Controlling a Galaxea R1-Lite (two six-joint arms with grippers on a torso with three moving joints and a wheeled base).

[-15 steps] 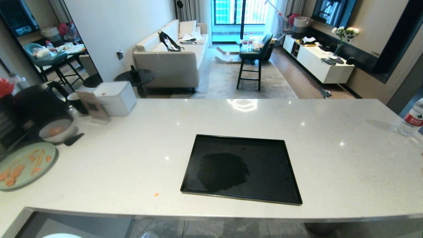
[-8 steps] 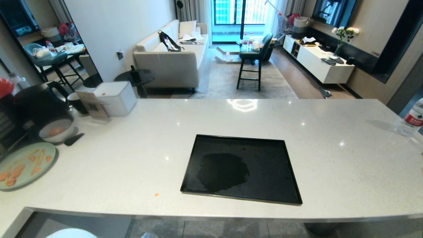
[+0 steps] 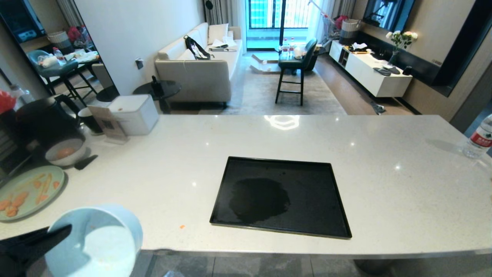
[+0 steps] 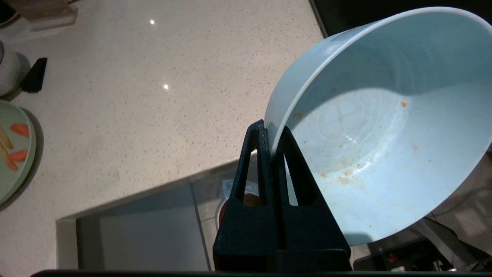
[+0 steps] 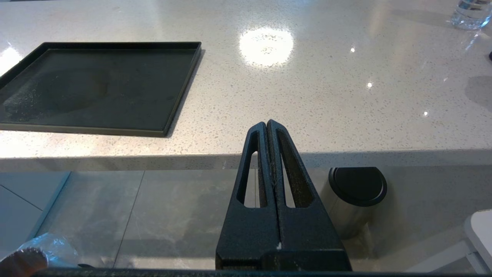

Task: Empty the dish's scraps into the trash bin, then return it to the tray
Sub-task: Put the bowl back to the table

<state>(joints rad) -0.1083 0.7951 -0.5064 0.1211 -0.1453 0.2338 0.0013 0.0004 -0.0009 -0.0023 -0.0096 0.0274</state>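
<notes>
My left gripper (image 3: 57,232) is shut on the rim of the pale blue dish (image 3: 96,242), held tilted at the counter's near left edge. In the left wrist view one finger of the left gripper (image 4: 271,132) is inside the rim of the dish (image 4: 384,134) and one is outside. The inside shows only small orange specks; the scraps are out of view. The trash bin (image 5: 19,262), with its clear liner, stands on the floor below the counter. The black tray (image 3: 282,196) lies bare mid-counter. My right gripper (image 5: 267,123) is shut on nothing and parked low before the counter's edge.
A pale-green plate (image 3: 27,196) with orange pieces, a greyish bowl (image 3: 65,152), a black kettle (image 3: 46,119) and a white box (image 3: 134,113) crowd the counter's left. An orange crumb (image 3: 182,226) lies near the front edge. A water bottle (image 3: 480,138) stands far right. A steel bin (image 5: 353,196) is on the floor.
The dish, held in my left gripper, has risen from below the counter's edge into the head view's lower left. The right arm has kept still.
</notes>
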